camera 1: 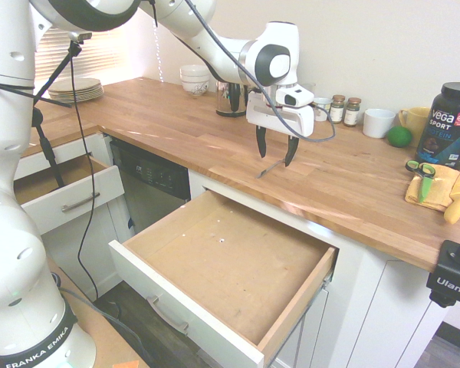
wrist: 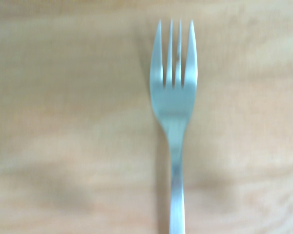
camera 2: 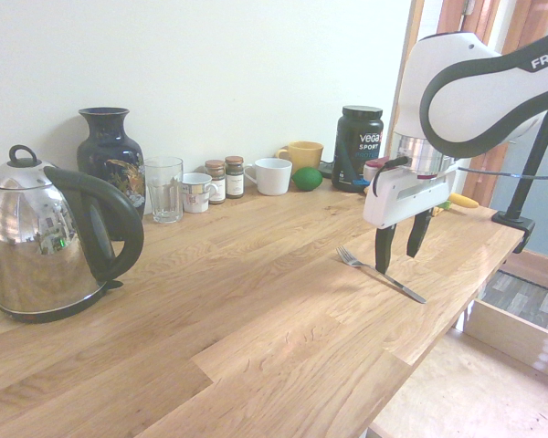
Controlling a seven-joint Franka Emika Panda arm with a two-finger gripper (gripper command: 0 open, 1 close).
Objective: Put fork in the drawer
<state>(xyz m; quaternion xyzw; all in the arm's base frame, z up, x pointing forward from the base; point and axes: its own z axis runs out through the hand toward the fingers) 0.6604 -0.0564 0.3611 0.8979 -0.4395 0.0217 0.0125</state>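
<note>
One fork (camera 1: 272, 166) lies flat on the wooden table (camera 1: 353, 192), near the front edge and above the pulled-out drawer (camera 1: 230, 268). In the wrist view the fork (wrist: 173, 105) shows four tines and a slim handle, a little blurred. From the second exterior view the fork (camera 2: 380, 273) lies slantwise, tines toward the wall side, handle toward the table's edge.

One tool (camera 1: 275, 149) hangs over the fork, pointing straight down, its two dark fingers (camera 1: 261, 142) standing apart with nothing between them; seen from the other side the tool (camera 2: 400, 253) has its fingertips well above the fork's handle, and they do not touch it.

Two drawers stand open: the wide one with a light-brown wooden bottom, white front and a metal bar handle, and one smaller white-fronted drawer (camera 1: 65, 192) further along.

Along the wall stand one steel kettle (camera 2: 50, 237), one dark blue vase (camera 2: 110, 155), one clear glass (camera 2: 164, 189), two spice jars (camera 2: 225, 178), one white mug (camera 2: 272, 176), one yellow mug (camera 2: 301, 155), one lime (camera 2: 307, 178) and one black protein tub (camera 2: 358, 146). One stack of plates (camera 1: 75, 90) and one stack of white bowls (camera 1: 194, 79) sit at the far end
</note>
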